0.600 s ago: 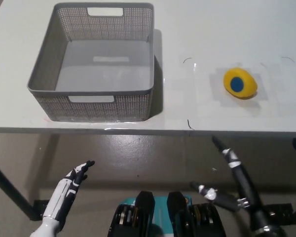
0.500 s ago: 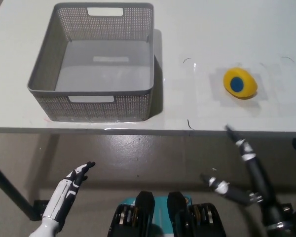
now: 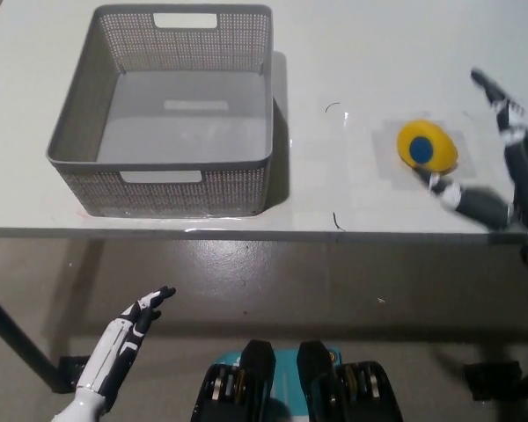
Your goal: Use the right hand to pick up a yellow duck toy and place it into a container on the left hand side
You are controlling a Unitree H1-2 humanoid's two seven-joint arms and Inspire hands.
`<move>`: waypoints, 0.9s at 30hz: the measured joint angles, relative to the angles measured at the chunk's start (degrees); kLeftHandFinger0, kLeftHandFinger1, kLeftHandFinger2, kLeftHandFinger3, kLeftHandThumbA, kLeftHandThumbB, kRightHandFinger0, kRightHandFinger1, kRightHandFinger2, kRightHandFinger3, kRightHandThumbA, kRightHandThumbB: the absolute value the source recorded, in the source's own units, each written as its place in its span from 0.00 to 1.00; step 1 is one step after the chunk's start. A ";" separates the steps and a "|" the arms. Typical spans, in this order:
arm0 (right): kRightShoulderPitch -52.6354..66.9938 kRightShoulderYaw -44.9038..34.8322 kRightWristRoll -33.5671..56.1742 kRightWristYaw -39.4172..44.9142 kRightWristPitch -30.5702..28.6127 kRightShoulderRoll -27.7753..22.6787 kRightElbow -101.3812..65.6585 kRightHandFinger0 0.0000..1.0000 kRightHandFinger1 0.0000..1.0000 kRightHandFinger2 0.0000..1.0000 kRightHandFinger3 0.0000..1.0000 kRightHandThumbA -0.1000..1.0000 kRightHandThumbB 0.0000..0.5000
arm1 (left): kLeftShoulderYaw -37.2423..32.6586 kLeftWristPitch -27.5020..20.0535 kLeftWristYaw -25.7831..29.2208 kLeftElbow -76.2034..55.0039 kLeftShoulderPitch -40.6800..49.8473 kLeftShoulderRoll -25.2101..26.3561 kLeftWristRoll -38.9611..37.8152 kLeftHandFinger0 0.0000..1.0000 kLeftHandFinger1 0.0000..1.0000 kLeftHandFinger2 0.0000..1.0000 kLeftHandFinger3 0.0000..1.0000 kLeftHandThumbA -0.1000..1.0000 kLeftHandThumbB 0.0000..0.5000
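Right hand [image 3: 502, 167] is open, fingers spread well above the height of the yellow duck toy [image 3: 428, 147], nothing gripped yet; one finger only overlaps the toy's lower edge in the view. Toy sits on the surface [image 3: 352, 53], well right of the grey basket [image 3: 163, 163], which is empty. Risks: rounded toy gets nudged and rolls toward the front edge before the fingers close; a shallow side grip could drop it in transit. Left hand [image 3: 123, 343] idles open below the surface.

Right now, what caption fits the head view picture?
Black right hand open beside the yellow duck toy, gray basket waiting empty.
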 measured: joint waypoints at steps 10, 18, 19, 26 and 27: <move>-18.03 6.52 -4.36 4.63 6.04 -7.18 21.97 1.00 1.00 1.00 1.00 0.81 0.94 | 0.00 -0.45 -0.25 0.01 1.04 -0.01 0.17 1.00 1.00 1.00 1.00 1.00 0.62; -30.00 14.69 -6.82 11.07 10.41 -8.07 38.79 1.00 1.00 1.00 1.00 0.83 1.00 | -0.01 -0.49 -0.47 -0.01 1.10 0.01 0.25 1.00 1.00 1.00 1.00 1.00 0.63; -31.35 15.56 -6.86 12.10 10.92 -8.06 41.06 1.00 1.00 1.00 1.00 0.90 1.00 | 0.00 -0.51 -0.47 0.01 1.13 0.01 0.28 1.00 1.00 1.00 1.00 1.00 0.64; -35.98 16.62 -5.40 20.23 13.97 -8.05 48.90 1.00 1.00 1.00 1.00 1.00 1.00 | -0.02 -0.63 -0.56 0.01 1.10 0.01 0.36 1.00 1.00 1.00 1.00 1.00 0.65; -36.16 16.68 -5.21 21.05 14.22 -8.04 49.36 1.00 1.00 1.00 1.00 1.00 1.00 | -0.02 -0.63 -0.57 0.01 1.10 0.01 0.36 1.00 1.00 1.00 1.00 1.00 0.65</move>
